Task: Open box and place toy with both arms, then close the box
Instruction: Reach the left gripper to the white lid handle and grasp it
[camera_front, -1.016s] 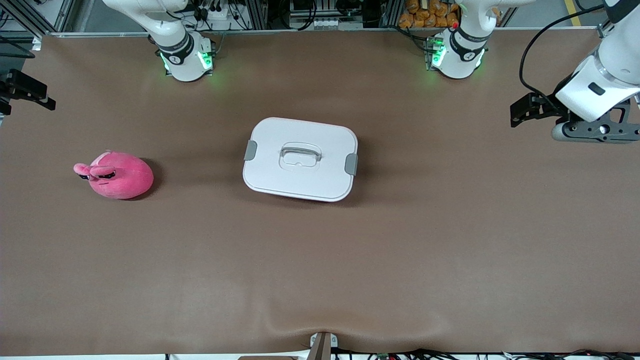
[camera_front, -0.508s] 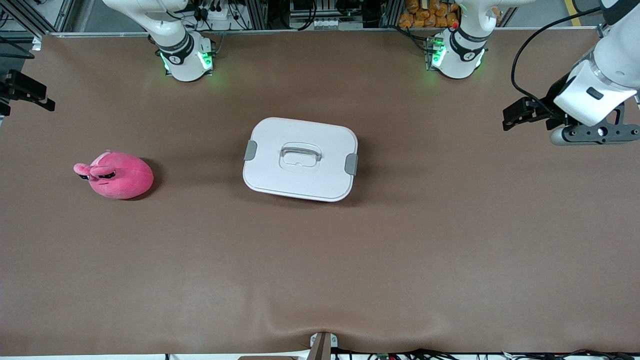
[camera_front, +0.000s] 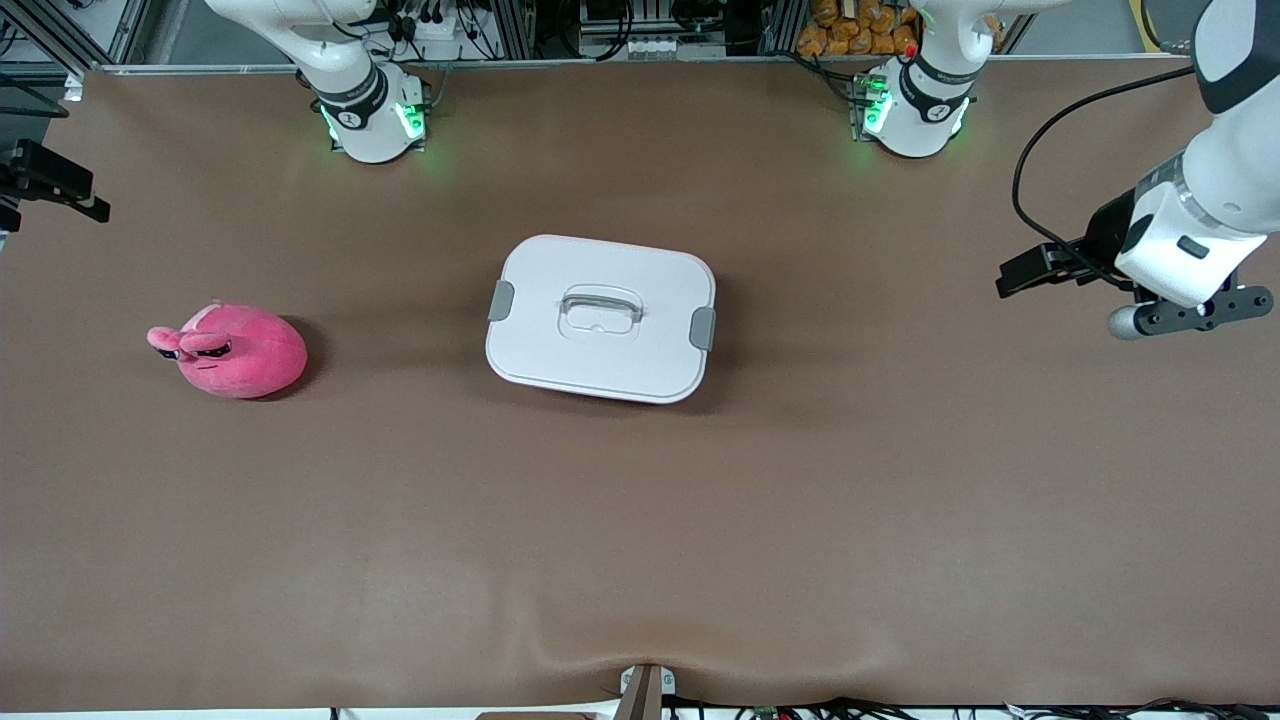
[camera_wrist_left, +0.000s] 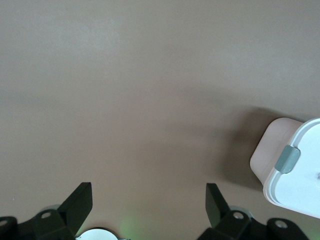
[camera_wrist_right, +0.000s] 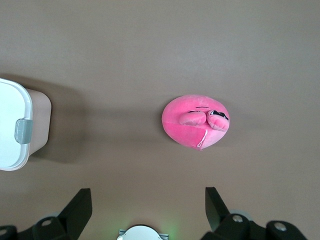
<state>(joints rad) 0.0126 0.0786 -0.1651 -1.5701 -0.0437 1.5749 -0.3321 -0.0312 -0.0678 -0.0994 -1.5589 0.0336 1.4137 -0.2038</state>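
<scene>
While the box (camera_front: 600, 318) sits closed in the middle of the counter (camera_front: 640, 520), its long axis runs from one arm's end of the counter to the other, with a small tilt. Its white lid (camera_front: 602, 312) lies flat on top, the clear handle (camera_front: 600, 305) is sunk in the centre of the lid, and one grey clip (camera_front: 501, 300) sits on each short end, the second one (camera_front: 704, 328) toward the left arm's end.

The toy (camera_front: 232, 350) lies on the counter well apart from the box, toward the right arm's end. It is round and bright pink, and its face with the ears and dark eyes points away from the box, to the counter's end.

The left gripper (camera_wrist_left: 149, 200) hangs over bare counter at the left arm's end, its jaws spread wide and empty; in the left wrist view the box's corner and one clip show off to one side, not between the jaws. The right gripper (camera_wrist_right: 148, 200) is partly in the front view, at its edge; its wrist view shows its jaws also spread and empty, high over the counter, with the toy near the middle of that view and the box's end at the edge.

The counter is covered with a plain brown sheet that makes a small fold at the edge nearest the front camera. Along the edge by the arms' green-lit bases (camera_front: 375, 120) stand metal frames and cables.
</scene>
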